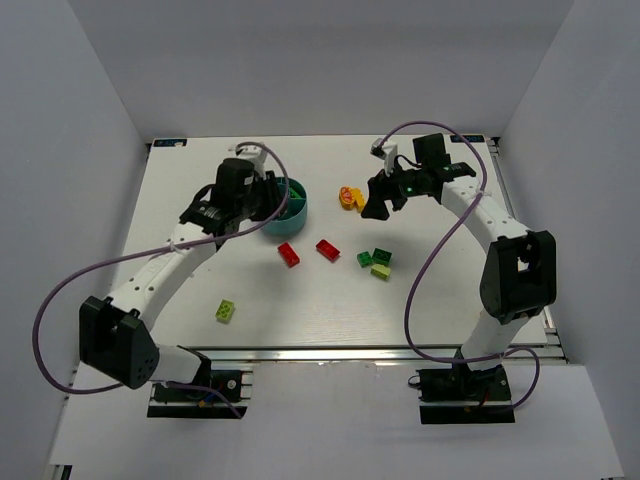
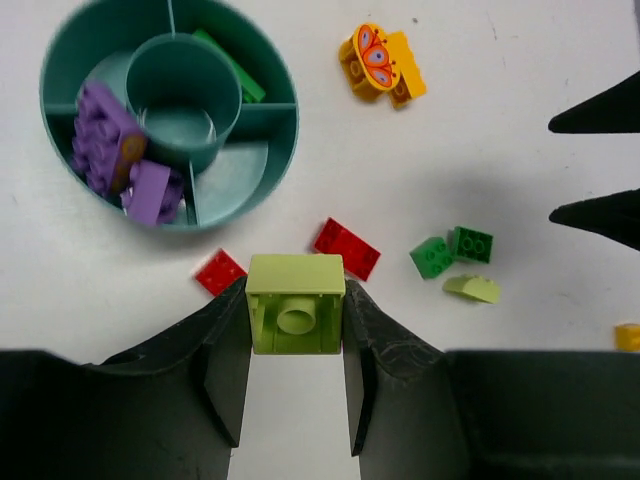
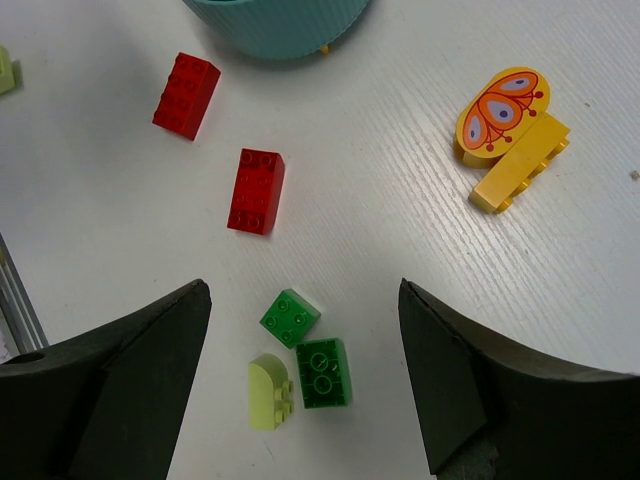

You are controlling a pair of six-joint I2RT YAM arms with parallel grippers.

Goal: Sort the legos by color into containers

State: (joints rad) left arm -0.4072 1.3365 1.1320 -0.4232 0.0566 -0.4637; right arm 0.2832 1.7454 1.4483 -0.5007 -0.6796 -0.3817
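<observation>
My left gripper (image 2: 295, 330) is shut on a lime green brick (image 2: 295, 303), held above the table just beside the round teal bowl (image 2: 60, 60). The bowl's compartments hold purple bricks (image 2: 100, 135) and a dark green brick (image 2: 232, 68). In the top view the left gripper (image 1: 268, 200) hangs over the bowl's (image 1: 300, 207) left side. My right gripper (image 3: 304, 300) is open and empty above a green brick (image 3: 290, 317), a dark green brick (image 3: 322, 372) and a rounded lime brick (image 3: 268, 392). It also shows in the top view (image 1: 378, 205).
Two red bricks (image 1: 289, 254) (image 1: 327, 249) lie in front of the bowl. An orange-yellow butterfly piece (image 1: 350, 197) lies to the bowl's right. A lime brick (image 1: 226, 311) lies alone at the near left. White walls enclose the table.
</observation>
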